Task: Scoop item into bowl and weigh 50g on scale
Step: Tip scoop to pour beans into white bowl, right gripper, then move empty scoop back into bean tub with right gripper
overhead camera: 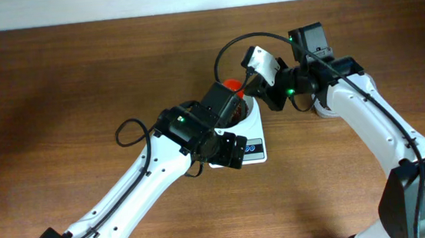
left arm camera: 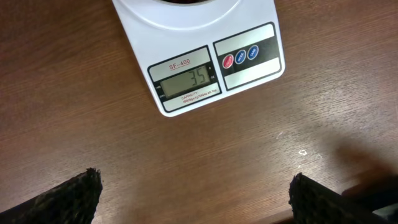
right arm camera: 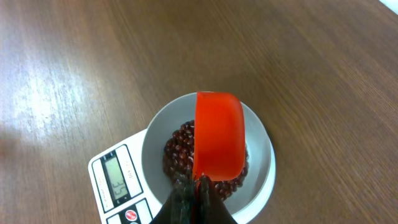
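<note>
Gripping the scoop (right arm camera: 217, 134), right jaws hover over beans (right arm camera: 177, 149).

The table (left arm camera: 74, 112) is finished in smooth wood grain with a soft sheen. The scale (left arm camera: 140, 37) is done in glossy white plastic and the scoop (right arm camera: 217, 134) in shiny orange-red plastic. The bowl (right arm camera: 264, 144) is kept smooth and pale.

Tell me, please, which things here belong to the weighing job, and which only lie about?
Job: digital kitchen scale, white bowl, red-brown beans, orange-red scoop in the shut right tool.
Not in use: wooden table, open left tool.
</note>
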Action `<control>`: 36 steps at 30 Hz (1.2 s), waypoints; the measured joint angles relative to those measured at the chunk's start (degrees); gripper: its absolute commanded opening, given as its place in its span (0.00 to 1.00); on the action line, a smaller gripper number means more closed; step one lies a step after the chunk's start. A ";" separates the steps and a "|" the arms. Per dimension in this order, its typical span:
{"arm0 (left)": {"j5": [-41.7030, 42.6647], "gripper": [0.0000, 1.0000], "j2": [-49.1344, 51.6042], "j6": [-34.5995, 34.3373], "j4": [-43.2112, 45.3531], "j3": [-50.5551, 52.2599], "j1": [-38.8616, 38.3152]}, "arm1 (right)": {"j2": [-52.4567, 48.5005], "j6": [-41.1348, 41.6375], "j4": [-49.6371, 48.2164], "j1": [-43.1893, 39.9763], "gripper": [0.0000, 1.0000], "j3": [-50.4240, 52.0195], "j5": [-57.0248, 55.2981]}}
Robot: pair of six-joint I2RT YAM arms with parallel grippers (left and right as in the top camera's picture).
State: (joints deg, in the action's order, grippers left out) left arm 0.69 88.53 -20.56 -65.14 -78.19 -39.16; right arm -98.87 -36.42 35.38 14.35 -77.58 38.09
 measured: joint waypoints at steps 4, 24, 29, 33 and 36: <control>0.00 0.99 0.00 0.00 0.02 0.00 0.00 | 0.04 2.56 -1.36 0.35 0.04 0.00 -3.52; 0.00 0.99 0.00 0.00 0.02 0.00 0.00 | 0.04 26.10 -2.08 -16.44 0.04 -0.11 10.93; -0.02 0.99 0.00 0.00 0.07 0.00 0.00 | 0.09 27.67 8.26 -29.79 0.04 -0.42 13.46; -0.02 0.99 0.00 0.00 0.02 0.00 0.00 | 0.20 27.52 17.57 -37.79 0.04 -0.59 5.46; -0.02 0.99 0.00 0.00 0.00 0.00 0.00 | 0.26 27.43 20.72 -38.29 0.04 -0.59 -6.47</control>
State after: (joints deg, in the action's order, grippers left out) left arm 0.67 88.53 -20.56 -65.14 -78.19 -39.16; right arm -98.61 -8.99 56.10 -23.94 -78.17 31.62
